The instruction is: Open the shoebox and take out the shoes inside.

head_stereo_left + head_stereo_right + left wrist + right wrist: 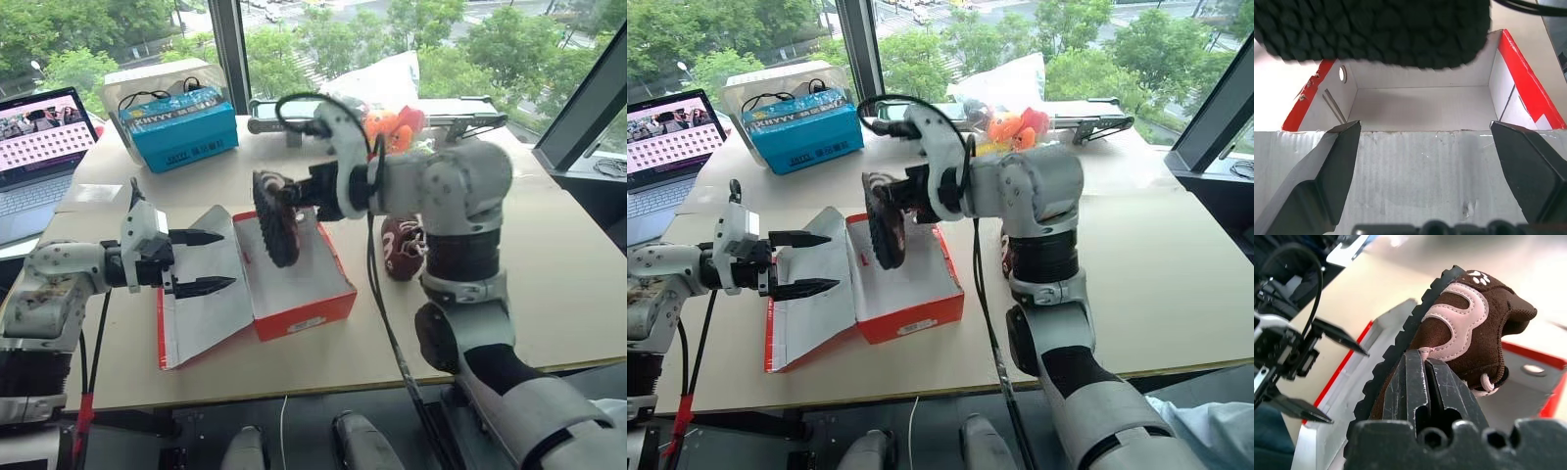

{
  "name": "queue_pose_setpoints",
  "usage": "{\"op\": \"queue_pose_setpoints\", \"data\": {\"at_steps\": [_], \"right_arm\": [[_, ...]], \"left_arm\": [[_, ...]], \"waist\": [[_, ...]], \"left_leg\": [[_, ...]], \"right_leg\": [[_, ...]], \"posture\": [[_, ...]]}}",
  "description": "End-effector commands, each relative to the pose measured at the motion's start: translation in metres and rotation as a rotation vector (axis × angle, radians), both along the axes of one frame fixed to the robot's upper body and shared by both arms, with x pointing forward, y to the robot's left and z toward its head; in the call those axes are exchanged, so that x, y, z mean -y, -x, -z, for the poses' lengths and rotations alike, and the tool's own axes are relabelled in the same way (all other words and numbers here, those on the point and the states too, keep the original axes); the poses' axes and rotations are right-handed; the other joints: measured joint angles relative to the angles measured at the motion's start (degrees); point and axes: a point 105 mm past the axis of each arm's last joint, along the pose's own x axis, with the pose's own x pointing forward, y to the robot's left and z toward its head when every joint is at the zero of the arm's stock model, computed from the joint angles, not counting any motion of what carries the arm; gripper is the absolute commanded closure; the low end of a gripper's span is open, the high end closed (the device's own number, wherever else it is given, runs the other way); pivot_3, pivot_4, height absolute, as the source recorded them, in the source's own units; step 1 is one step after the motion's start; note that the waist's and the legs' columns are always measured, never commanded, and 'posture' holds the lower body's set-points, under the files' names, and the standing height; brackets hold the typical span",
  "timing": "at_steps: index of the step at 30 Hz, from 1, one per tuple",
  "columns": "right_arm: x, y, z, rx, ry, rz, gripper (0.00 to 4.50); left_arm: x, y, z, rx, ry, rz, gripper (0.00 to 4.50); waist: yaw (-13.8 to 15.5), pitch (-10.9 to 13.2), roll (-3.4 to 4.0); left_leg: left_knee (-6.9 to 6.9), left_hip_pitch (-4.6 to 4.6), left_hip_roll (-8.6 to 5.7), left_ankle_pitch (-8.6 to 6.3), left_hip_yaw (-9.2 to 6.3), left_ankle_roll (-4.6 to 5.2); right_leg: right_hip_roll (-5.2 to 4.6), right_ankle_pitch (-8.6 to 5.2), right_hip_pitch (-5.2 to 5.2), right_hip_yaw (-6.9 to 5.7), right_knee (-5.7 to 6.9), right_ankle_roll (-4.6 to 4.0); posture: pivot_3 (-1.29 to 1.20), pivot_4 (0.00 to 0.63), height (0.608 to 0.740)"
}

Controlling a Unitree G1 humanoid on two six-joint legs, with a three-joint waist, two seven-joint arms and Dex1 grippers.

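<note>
Right now, in the left eye view, I am looking at the shoebox (294, 284) lying open on the worktop (549, 284), its lid folded flat toward my left arm. My right pincer (294, 192) is holding one shoe (275, 218) above the box, sole facing the left arm, while the other shoe (402, 249) is sitting on the worktop just beside the box, partly behind my right arm. My left pincer (201, 262) is hovering over the lid, holding nothing.

In the right eye view, I am seeing the same layout, with a blue box (803, 130) and plush toys (1011, 127) well apart at the back.

In the left wrist view, I am seeing wide-spread fingers (1327, 181) over the lid and an emptied white interior under the shoe's tread.

In the right wrist view, the right pincer is clamping tightly on the shoe's side edge by the sole, jaws nearly together. That is what I am worrying about: I judge the bite thin and off-centre, so the shoe could pivot or slip free if I swing quickly, and it could fall back into the box or knock the left pincer's tips.
</note>
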Motion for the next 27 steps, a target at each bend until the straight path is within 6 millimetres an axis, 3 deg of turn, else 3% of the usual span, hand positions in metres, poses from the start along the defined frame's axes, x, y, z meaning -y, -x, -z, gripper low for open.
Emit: {"op": "queue_pose_setpoints", "data": {"at_steps": [1, 7, 13, 17, 19, 22, 27], "right_arm": [[0.031, -0.004, -0.04, 0.111, -0.054, 0.108, 4.44], [0.105, -0.021, -0.043, 0.131, -0.001, 0.349, 4.44], [0.174, -0.035, -0.002, 0.113, 0.224, 0.563, 4.44], [0.219, -0.042, 0.034, 0.119, 0.475, 0.684, 4.44], [0.23, -0.044, 0.053, 0.115, 0.588, 0.704, 4.44], [0.231, -0.046, 0.066, 0.123, 0.65, 0.69, 4.44], [0.227, -0.049, 0.06, 0.15, 0.64, 0.687, 4.44]], "left_arm": [[0.002, 0.0, -0.01, 0.05, -0.005, 0.01, 0.0], [0.003, 0.0, -0.009, 0.05, 0.0, 0.012, 0.0], [0.004, 0.0, -0.007, 0.046, 0.004, 0.015, 0.0], [0.005, 0.001, -0.007, 0.046, 0.005, 0.014, 0.0], [0.005, 0.001, -0.007, 0.044, 0.005, 0.016, 0.0], [0.004, 0.002, -0.007, 0.043, 0.003, 0.015, 0.0], [0.003, 0.002, -0.008, 0.043, -0.001, 0.015, 0.0]], "waist": [[0.03, 0.0, 0.0], [0.44, 0.0, 0.0], [0.95, 0.01, 0.0], [0.96, 0.06, 0.08], [0.98, 0.06, 0.07], [0.97, 0.06, 0.07], [0.95, 0.1, 0.12]], "left_leg": [[0.0, 0.0, 0.0, 0.0, 0.0, 0.0], [0.0, 0.0, -0.03, 0.0, 0.03, 0.0], [0.0, 0.0, -0.03, 0.0, 0.11, 0.01], [0.0, 0.02, -0.03, 0.0, 0.21, 0.01], [0.0, 0.04, -0.03, 0.0, 0.21, 0.01], [0.03, 0.08, -0.03, 0.0, 0.23, 0.01], [0.06, 0.09, -0.03, 0.0, 0.27, 0.01]], "right_leg": [[0.0, 0.0, 0.0, 0.0, -0.01, 0.0], [-0.04, 0.0, 0.03, 0.02, -0.09, 0.0], [-0.04, 0.0, 0.04, 0.08, -0.17, 0.01], [-0.03, -0.01, 0.01, 0.17, -0.14, 0.01], [-0.03, -0.01, 0.02, 0.17, -0.14, 0.02], [-0.03, 0.0, 0.05, 0.19, -0.15, 0.03], [-0.01, 0.01, 0.03, 0.24, -0.08, 0.03]], "posture": [[0.0, 0.15, 0.74], [0.0, 0.15, 0.74], [0.0, 0.15, 0.74], [0.0, 0.15, 0.74], [0.0, 0.15, 0.74], [0.0, 0.15, 0.74], [0.0, 0.15, 0.74]]}}
